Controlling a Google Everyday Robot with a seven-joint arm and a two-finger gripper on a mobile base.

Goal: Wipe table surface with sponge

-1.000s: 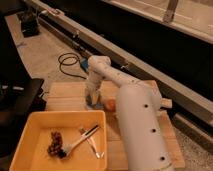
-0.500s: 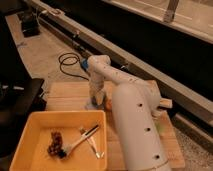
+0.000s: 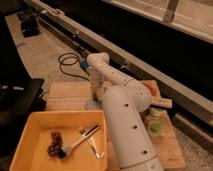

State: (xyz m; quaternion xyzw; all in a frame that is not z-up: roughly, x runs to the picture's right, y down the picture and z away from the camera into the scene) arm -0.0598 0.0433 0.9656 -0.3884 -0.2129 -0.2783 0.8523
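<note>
While the white arm (image 3: pixel 125 125) folds back over the worktop (image 3: pixel 65 95), your gripper (image 3: pixel 98 94) hangs low at the far middle of the planks, pointing down. The sponge (image 3: pixel 91 105), a pale blue-grey pad, lies flat on the wood right under it, just beyond the far edge of the yellow tray (image 3: pixel 31 134). You cannot tell from this view whether the gripper is clamped on the sponge or merely resting against it, because the wrist covers the contact.

Your tray sits at the near left corner of the worktop. It holds a dark red cluster (image 3: pixel 54 144) and, beside that, light-coloured utensils (image 3: pixel 86 136) lying crossed. To the right of the forearm you have a pale green object (image 3: pixel 155 129) standing on the planks, and farther back a reddish-orange patch (image 3: pixel 150 89) near the far right edge. A black cable (image 3: pixel 67 61) loops on the floor beyond the worktop.

Compared with a second ago, your forearm has swung left, toward the tray, and now hides an orange item that showed just right of the gripper. The gripper itself has crept only slightly rightward over the same spot, and the sponge has stayed under it. Nothing in the tray has shifted.
</note>
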